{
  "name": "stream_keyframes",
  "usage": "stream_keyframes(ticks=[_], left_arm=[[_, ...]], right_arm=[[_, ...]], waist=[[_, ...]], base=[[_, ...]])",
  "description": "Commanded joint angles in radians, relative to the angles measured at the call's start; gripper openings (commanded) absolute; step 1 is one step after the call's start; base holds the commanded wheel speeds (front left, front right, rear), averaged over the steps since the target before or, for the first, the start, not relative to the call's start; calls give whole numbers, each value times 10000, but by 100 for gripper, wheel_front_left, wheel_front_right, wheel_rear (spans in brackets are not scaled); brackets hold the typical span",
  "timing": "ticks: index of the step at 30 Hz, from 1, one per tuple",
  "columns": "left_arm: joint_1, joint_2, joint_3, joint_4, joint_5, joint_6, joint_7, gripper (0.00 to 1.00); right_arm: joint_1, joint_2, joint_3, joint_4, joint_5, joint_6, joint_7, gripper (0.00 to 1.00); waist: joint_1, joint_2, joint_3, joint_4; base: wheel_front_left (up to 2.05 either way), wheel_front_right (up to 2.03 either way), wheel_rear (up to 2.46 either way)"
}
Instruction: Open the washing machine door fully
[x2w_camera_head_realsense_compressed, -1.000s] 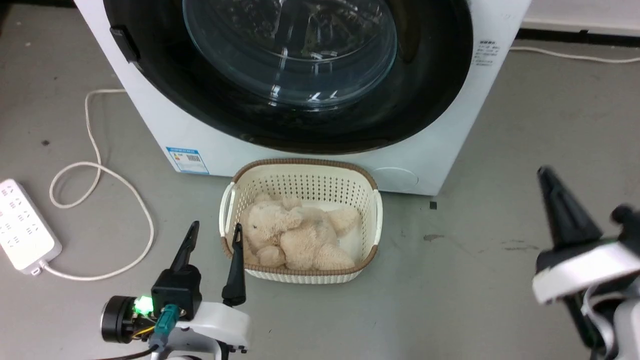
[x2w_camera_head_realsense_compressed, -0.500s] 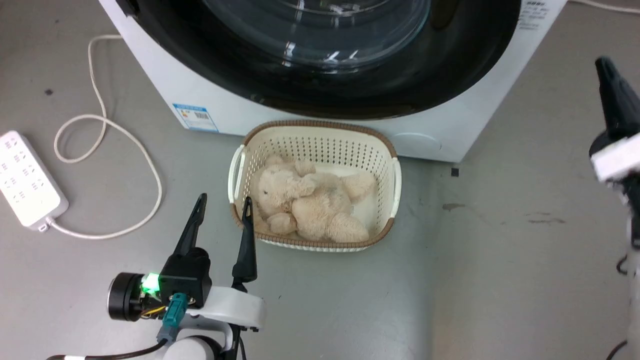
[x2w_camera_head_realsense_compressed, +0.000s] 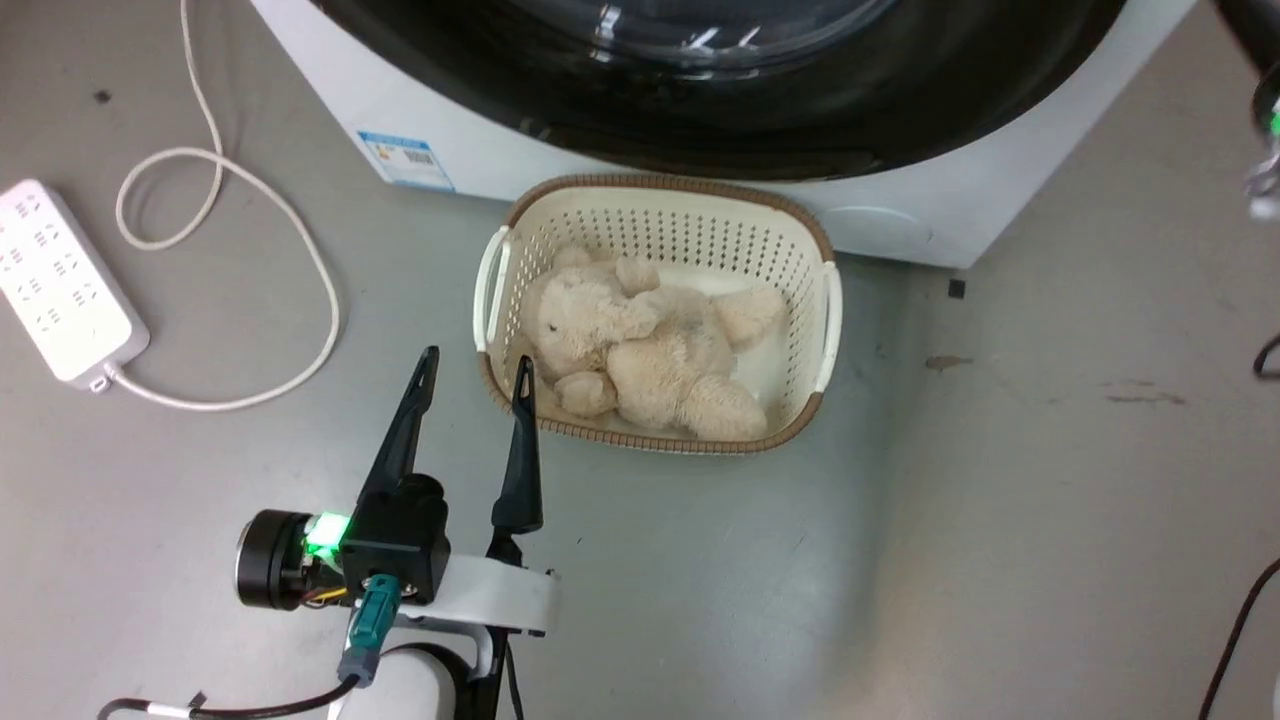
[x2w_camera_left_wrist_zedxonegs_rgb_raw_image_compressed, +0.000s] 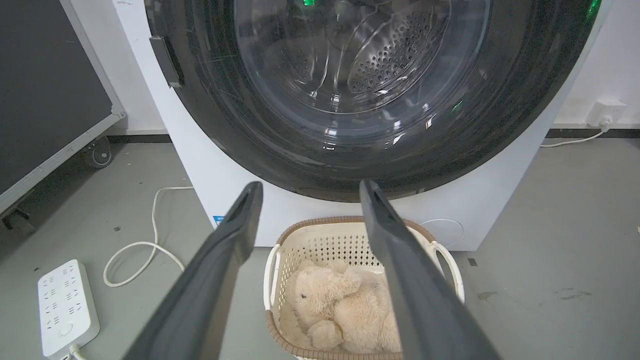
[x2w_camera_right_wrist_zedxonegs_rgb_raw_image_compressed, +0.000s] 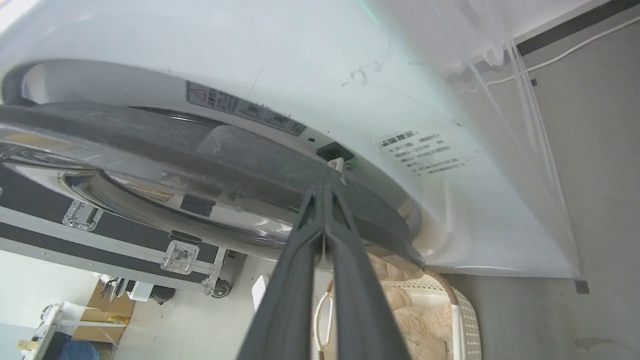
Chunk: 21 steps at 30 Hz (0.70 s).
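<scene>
The white washing machine (x2w_camera_head_realsense_compressed: 900, 215) stands at the top of the head view, with the lower arc of the glossy black washing machine door (x2w_camera_head_realsense_compressed: 800, 130) across it. From the left wrist the door (x2w_camera_left_wrist_zedxonegs_rgb_raw_image_compressed: 225, 125) faces me with its glass bowl. My left gripper (x2w_camera_head_realsense_compressed: 475, 365) hangs open and empty beside the basket, well short of the door (x2w_camera_left_wrist_zedxonegs_rgb_raw_image_compressed: 307, 185). My right gripper (x2w_camera_right_wrist_zedxonegs_rgb_raw_image_compressed: 322, 187) is shut, its tips at the door's rim (x2w_camera_right_wrist_zedxonegs_rgb_raw_image_compressed: 200, 150) by the latch, where a narrow gap shows against the white front (x2w_camera_right_wrist_zedxonegs_rgb_raw_image_compressed: 300, 65). Part of my right arm (x2w_camera_head_realsense_compressed: 1265, 110) blurs at the top right edge.
A cream basket (x2w_camera_head_realsense_compressed: 820, 300) holding a plush bear (x2w_camera_head_realsense_compressed: 640, 350) sits on the floor right below the door. A white power strip (x2w_camera_head_realsense_compressed: 60, 280) and looped cord (x2w_camera_head_realsense_compressed: 250, 200) lie left. A black wheeled case (x2w_camera_left_wrist_zedxonegs_rgb_raw_image_compressed: 50, 100) stands left of the machine.
The head camera has dipped, so the machine and basket slid up the picture. My right gripper moved forward along the right side and left the head view. The left gripper keeps its place by the basket.
</scene>
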Motion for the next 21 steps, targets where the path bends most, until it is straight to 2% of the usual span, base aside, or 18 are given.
stream_keyframes(ticks=[1, 14, 21], left_arm=[[-227, 20, -110, -75, 69, 87, -100, 100], [-634, 20, -641, -404, 52, 454, -371, 100], [-809, 19, -848, -361, -4, 606, -496, 100]], right_arm=[[-557, -149, -79, 330, 293, -1, 235, 0], [-3204, -534, -229, 2548, 1300, -2, 1989, 0], [-3528, -595, -196, 3082, 1674, -3, 2778, 0]], waist=[[-1, -1, 144, 88], [-1, -1, 911, 440], [-1, -1, 994, 491]], base=[[0, 0, 0], [0, 0, 0], [0, 0, 0]])
